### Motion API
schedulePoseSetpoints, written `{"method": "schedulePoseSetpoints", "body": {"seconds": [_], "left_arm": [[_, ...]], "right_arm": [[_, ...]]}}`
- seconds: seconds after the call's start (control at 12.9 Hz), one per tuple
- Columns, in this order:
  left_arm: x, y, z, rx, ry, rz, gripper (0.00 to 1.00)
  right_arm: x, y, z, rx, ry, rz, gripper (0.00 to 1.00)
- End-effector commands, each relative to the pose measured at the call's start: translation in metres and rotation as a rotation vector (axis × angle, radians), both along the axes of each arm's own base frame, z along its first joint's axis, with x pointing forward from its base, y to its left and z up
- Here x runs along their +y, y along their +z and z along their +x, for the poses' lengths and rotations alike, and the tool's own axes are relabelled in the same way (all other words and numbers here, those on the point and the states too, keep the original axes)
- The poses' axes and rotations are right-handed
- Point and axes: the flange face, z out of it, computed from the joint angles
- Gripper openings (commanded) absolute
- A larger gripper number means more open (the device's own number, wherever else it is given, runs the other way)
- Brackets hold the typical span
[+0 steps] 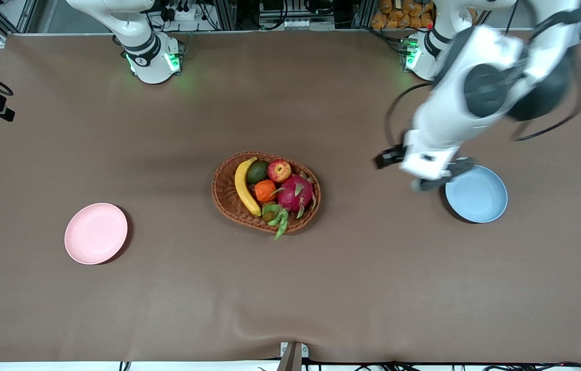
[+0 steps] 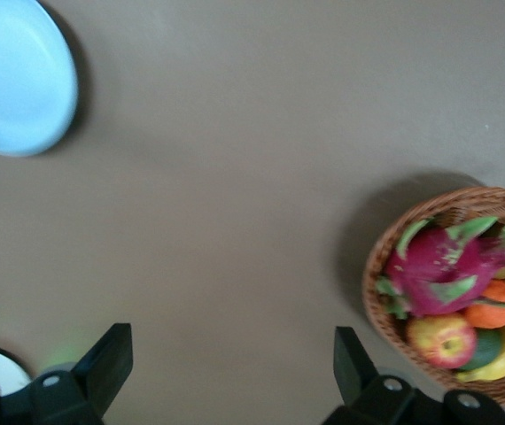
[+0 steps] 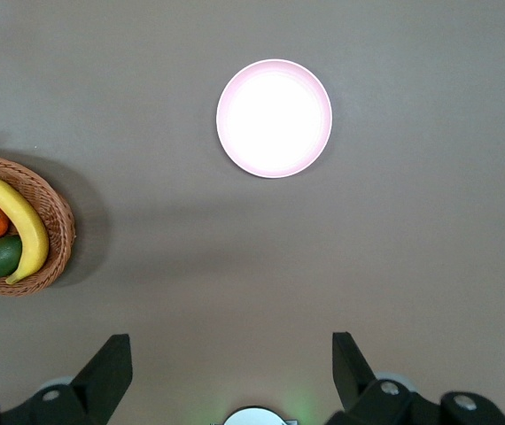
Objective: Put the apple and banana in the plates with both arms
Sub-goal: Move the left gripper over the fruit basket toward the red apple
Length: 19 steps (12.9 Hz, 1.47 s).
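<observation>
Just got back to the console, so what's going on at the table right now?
Nothing is picked up yet. The apple and banana lie in the wicker basket mid-table with other fruit. The left gripper is open and hangs over bare table between the basket and the blue plate. The right gripper is open too, high over its end of the table; that arm waits. The pink plate and the blue one hold nothing.

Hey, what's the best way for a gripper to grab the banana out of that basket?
Probably grip the banana across its middle, coming straight down from above. It lies on top along the wicker basket wall at the right arm's end, with an avocado and tangerine against its inner side, so close the fingers across its narrow width.
</observation>
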Motion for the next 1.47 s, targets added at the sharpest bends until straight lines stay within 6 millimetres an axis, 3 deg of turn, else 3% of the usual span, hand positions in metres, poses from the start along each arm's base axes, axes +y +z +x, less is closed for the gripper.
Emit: {"method": "schedulePoseSetpoints", "body": {"seconds": [0.0, 0.46, 0.54, 0.93, 1.39], "left_arm": [[-0.027, -0.009, -0.002, -0.010, 0.060, 0.008, 1.00], [-0.059, -0.018, -0.017, -0.004, 0.144, 0.021, 1.00], [-0.072, -0.021, -0.022, -0.014, 0.164, 0.015, 1.00], [-0.131, -0.052, -0.027, -0.038, 0.308, -0.017, 1.00], [-0.173, -0.093, -0.045, -0.054, 0.367, 0.051, 1.00]], "right_arm": [[0.002, 0.004, 0.002, -0.001, -0.011, 0.007, 1.00], [0.001, 0.004, 0.002, -0.001, -0.012, 0.005, 1.00], [0.001, 0.004, 0.002, -0.001, -0.012, 0.005, 1.00], [0.001, 0.004, 0.002, -0.001, -0.012, 0.005, 1.00], [0.002, 0.004, 0.002, -0.001, -0.011, 0.007, 1.00]]}}
